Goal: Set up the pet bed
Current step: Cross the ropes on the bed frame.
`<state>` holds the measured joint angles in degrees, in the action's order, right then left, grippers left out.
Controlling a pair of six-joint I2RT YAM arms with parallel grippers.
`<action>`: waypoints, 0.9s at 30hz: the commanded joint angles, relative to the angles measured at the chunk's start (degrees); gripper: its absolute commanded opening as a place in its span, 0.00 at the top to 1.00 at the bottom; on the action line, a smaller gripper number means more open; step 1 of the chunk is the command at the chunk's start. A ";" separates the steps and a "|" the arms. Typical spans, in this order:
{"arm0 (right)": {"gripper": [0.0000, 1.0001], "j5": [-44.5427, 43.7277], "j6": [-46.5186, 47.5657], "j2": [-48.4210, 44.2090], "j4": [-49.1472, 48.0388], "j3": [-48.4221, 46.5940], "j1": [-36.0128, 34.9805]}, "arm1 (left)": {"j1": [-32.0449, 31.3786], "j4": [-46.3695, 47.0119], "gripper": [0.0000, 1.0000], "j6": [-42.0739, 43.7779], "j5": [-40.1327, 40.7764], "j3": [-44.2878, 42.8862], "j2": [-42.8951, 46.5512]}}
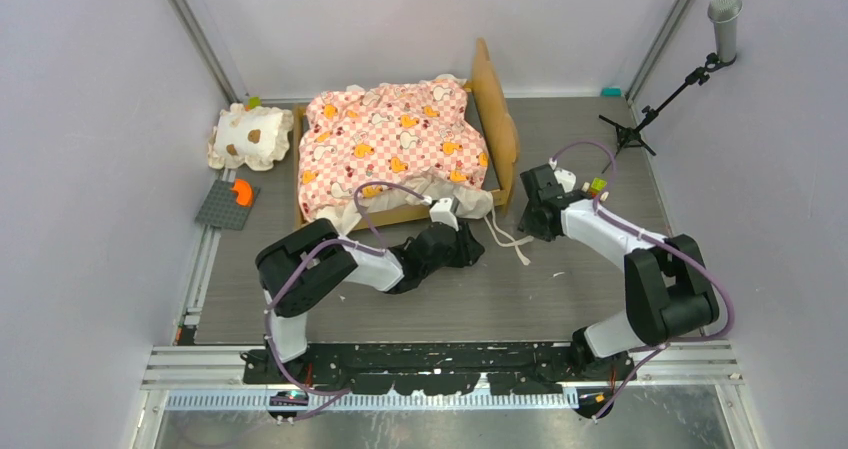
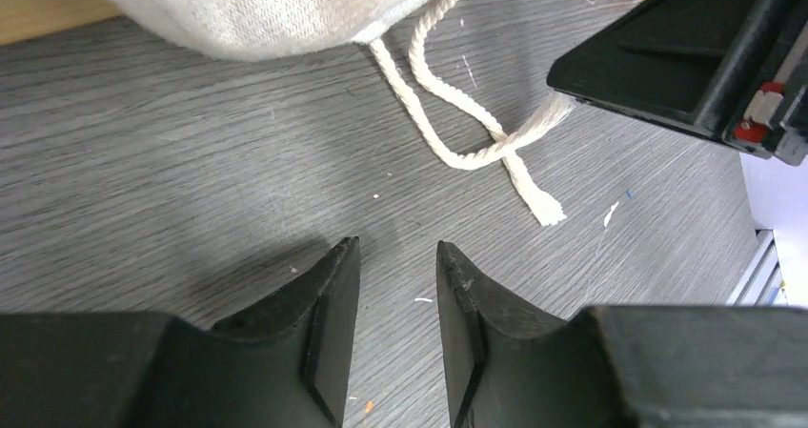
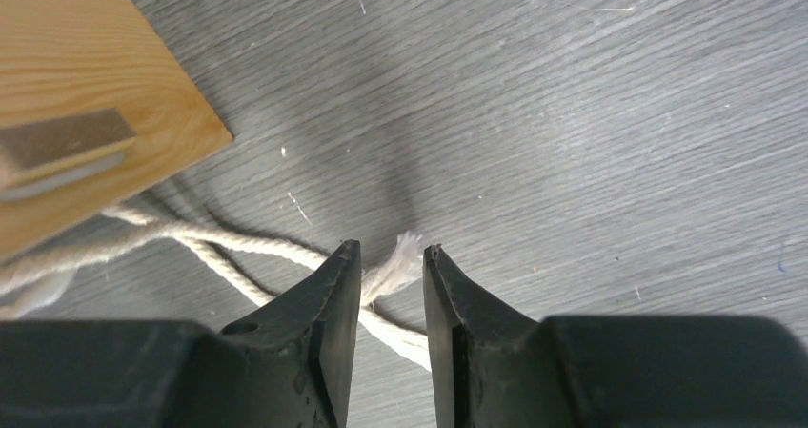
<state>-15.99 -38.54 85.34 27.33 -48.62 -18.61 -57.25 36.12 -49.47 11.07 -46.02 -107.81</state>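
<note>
Pink-checkered, cream-ruffled mattress (image 1: 395,139) from above, rumpled over small light-wood pet bed frame (image 1: 497,119) at mid-back of grey wood-grain bench (image 1: 560,299). Left hand (image 1: 478,246) and right hand (image 1: 532,229) low at near right corner, beside loose white cotton cords (image 1: 520,252).

Through left wrist: fingers apart, nothing between, cords (image 2: 476,132) just ahead.

Through right wrist: fingers apart, frayed cord end (image 3: 400,261) lying between, not pinched.

Probably soft, light, floppy bedding on a stiff, light frame. Best pinched at ruffle edge or cord, not mid-fabric.
</note>
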 commanded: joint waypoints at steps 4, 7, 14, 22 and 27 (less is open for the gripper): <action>0.63 0.82 6.91 -8.61 -4.52 3.43 0.26 | 0.45 -0.32 0.68 3.54 2.69 1.66 5.18; 0.63 0.43 6.83 -11.03 -5.27 5.02 0.24 | 0.79 -0.41 0.68 4.38 1.53 1.90 5.58; 0.65 14.76 8.73 -13.93 -13.34 8.96 0.20 | 3.86 0.99 0.74 5.36 -5.19 1.96 5.54; 0.70 12.08 0.39 -11.80 -15.25 8.76 0.16 | 4.78 -1.52 0.77 7.87 -6.55 2.25 8.64; 0.64 11.71 -13.22 -13.23 -9.21 7.69 0.14 | 4.87 -3.52 0.77 9.81 -6.21 2.16 10.94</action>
<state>-2.87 -39.92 73.54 14.81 -38.61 -18.57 -52.40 33.71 -42.65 5.06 -43.81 -100.44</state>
